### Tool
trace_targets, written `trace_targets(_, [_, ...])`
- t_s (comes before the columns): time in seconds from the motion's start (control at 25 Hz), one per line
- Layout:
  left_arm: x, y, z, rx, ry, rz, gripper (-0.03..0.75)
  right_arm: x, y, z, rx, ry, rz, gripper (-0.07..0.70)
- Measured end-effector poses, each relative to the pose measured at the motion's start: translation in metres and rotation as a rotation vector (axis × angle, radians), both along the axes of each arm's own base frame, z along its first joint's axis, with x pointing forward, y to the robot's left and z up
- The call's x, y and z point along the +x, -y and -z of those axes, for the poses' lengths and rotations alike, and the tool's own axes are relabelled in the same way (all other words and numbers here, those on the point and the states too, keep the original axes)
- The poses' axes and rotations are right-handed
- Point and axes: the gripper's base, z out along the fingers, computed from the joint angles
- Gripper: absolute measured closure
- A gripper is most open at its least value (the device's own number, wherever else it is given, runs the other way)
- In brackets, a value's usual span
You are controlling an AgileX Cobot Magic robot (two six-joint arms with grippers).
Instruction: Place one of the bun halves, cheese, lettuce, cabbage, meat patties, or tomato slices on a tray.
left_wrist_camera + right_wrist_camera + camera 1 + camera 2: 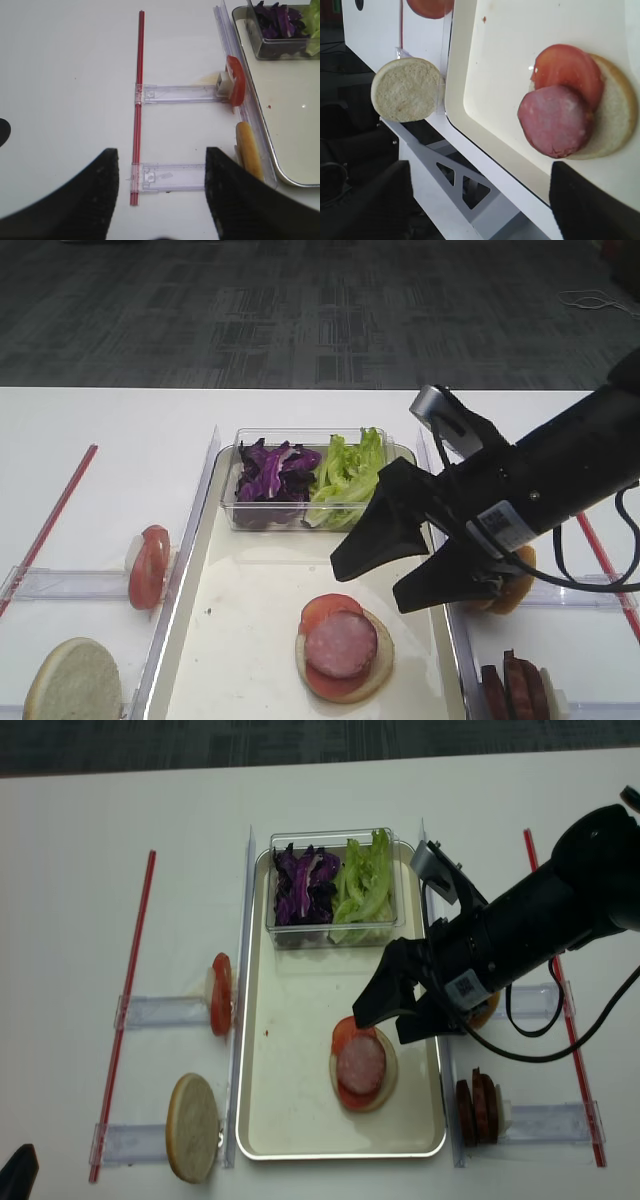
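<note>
On the cream tray (pixel 250 620) lies a bun half (pixel 380 665) cut face up, with a tomato slice (pixel 325 608) and a pink meat patty (pixel 342 643) stacked on it. My right gripper (pixel 380 580) hangs open just above and behind this stack, holding nothing. In the right wrist view the stack's patty (pixel 555 120) sits ahead of the right gripper (pixel 479 167). My left gripper (pixel 161 151) is open over the table left of the tray, empty. Lettuce (pixel 350 475) and cabbage (pixel 272 472) fill a clear box. No cheese is in view.
Left of the tray, clear holders carry a tomato slice (pixel 148 565) and a bun half (pixel 72 680). On the right, holders carry meat patties (pixel 515 685) and a golden bun half (pixel 515 585), partly behind my arm. Red rods (pixel 50 525) lie at both table sides.
</note>
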Motion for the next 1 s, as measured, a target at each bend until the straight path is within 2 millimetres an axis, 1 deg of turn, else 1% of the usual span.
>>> trace_targets(0.36, [0.0, 0.0, 0.0, 0.0, 0.0, 0.0, 0.316, -0.016, 0.01, -0.022, -0.085, 0.066, -0.052, 0.168])
trace_targets(0.76, [0.0, 0.0, 0.0, 0.001, 0.0, 0.001, 0.316, -0.032, 0.024, -0.042, -0.208, 0.139, -0.067, 0.176])
trace_targets(1.0, [0.0, 0.0, 0.0, 0.002, 0.0, 0.001, 0.316, -0.039, 0.029, -0.046, -0.25, 0.141, -0.078, 0.176])
